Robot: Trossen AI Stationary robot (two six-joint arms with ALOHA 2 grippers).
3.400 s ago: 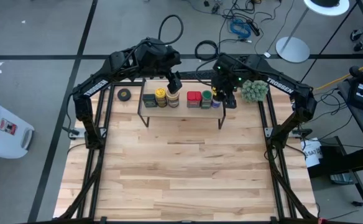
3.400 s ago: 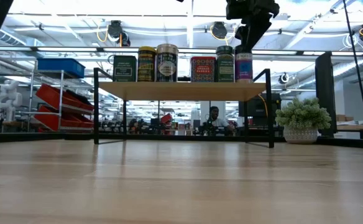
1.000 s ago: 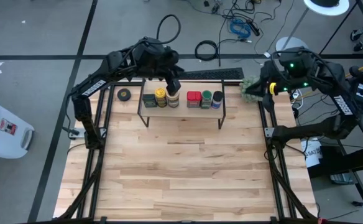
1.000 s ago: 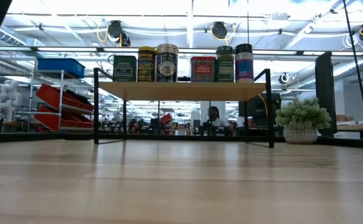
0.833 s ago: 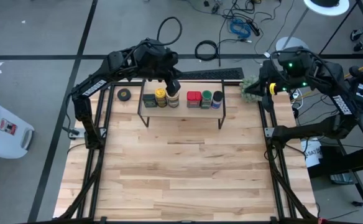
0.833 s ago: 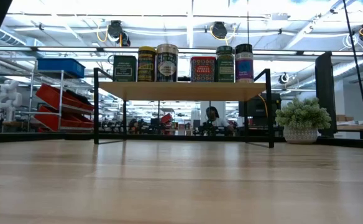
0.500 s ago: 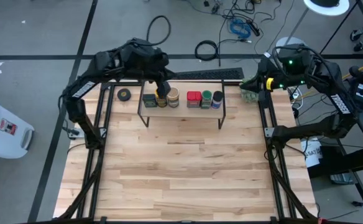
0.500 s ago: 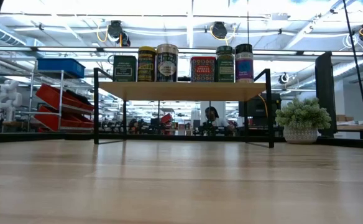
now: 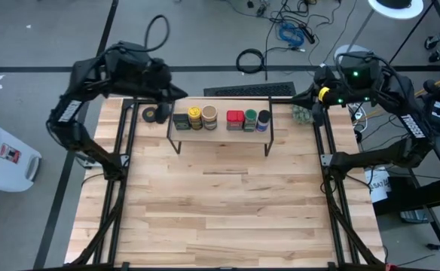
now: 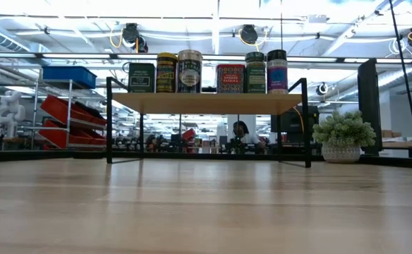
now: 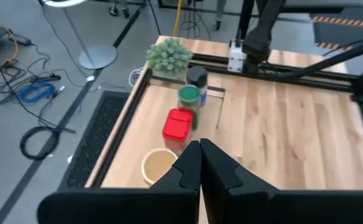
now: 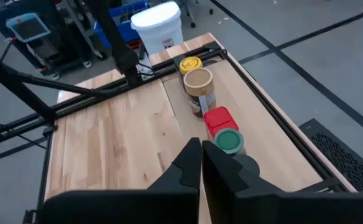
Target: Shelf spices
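Spices (image 9: 220, 119) on shelf (image 10: 206, 103) — both grippers' fingers (image 11: 197, 165) (image 12: 200, 163) pressed shut, empty, touching nothing.

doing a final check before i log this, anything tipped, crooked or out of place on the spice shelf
Nothing stands out. All six spices stand upright in one row on the shelf, from the dark boxy tin to the blue-lidded jar. Both grippers are shut and pulled back off the shelf, left gripper and right gripper.

A black tape roll (image 9: 153, 114) and a fuzzy green plant ball (image 9: 303, 114) sit at the wooden worktop's (image 9: 220, 211) far corners.
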